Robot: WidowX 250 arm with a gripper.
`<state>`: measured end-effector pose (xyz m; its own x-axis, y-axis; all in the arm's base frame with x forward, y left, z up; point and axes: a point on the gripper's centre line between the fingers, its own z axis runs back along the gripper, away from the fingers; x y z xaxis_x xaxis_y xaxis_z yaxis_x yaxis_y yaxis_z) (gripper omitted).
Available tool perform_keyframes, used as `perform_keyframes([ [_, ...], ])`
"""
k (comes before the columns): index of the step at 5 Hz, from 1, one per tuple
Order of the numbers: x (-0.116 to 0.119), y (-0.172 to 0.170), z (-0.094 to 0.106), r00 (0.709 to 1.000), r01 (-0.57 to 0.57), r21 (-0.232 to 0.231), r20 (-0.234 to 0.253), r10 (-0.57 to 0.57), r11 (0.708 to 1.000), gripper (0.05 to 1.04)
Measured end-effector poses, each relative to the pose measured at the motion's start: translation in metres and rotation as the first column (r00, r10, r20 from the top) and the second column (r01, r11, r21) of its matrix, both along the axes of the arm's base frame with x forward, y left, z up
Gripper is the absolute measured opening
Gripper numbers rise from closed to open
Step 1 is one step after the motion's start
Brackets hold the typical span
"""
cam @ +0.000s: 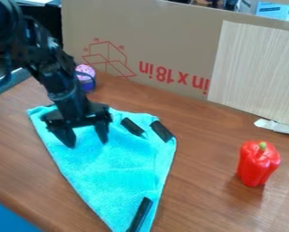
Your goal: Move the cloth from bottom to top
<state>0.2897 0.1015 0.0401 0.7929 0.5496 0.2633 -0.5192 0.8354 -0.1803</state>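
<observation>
We see turquoise cloth (119, 170) under wide-open tool (86, 141), nearest corner cut off; pink-topped item (85, 71) behind tool, partly hidden. We count one cloth, three black strips (161, 131), one bell pepper (257, 164) right of tool.

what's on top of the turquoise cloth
Three black strips lie on the turquoise cloth: two near its upper right corner, one at its bottom end. The open gripper is at its upper left. Anything beneath is covered.
</observation>
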Motion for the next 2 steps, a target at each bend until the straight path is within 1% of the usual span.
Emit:
perform_keyframes([
  [1, -0.0066, 0.0194, 0.0011, 1.000, -0.004, 0.026, 0.001, 0.004, 1.000, 1.000],
  [2, -0.0078, 0.0262, -0.0065, 1.000, 0.003, 0.049, -0.013, -0.003, 0.999, 1.000],
])
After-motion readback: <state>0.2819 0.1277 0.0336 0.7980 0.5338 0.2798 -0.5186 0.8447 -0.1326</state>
